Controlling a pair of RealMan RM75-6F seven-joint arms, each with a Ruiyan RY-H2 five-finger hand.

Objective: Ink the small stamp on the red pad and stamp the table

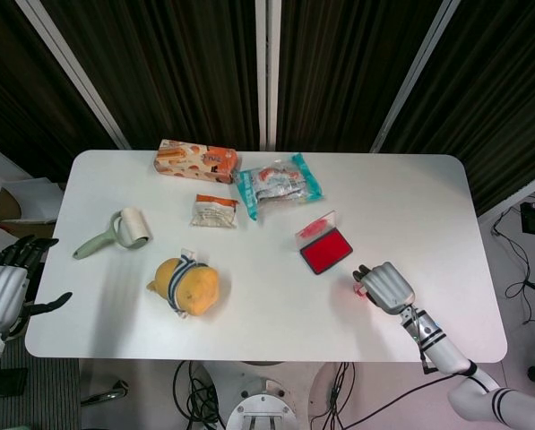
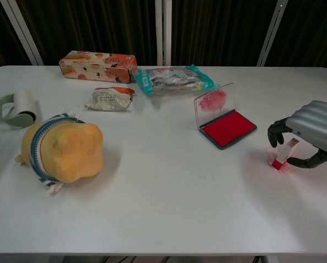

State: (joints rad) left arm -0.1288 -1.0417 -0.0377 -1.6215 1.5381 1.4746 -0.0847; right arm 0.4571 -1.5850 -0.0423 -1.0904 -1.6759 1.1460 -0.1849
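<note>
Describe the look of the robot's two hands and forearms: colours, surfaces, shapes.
The right hand has a ribbed silver-grey back and black fingers; its slim forearm is white with dark bands. The left hand matches: silver ribbed back, black fingers. A black cable shows on the right forearm.
</note>
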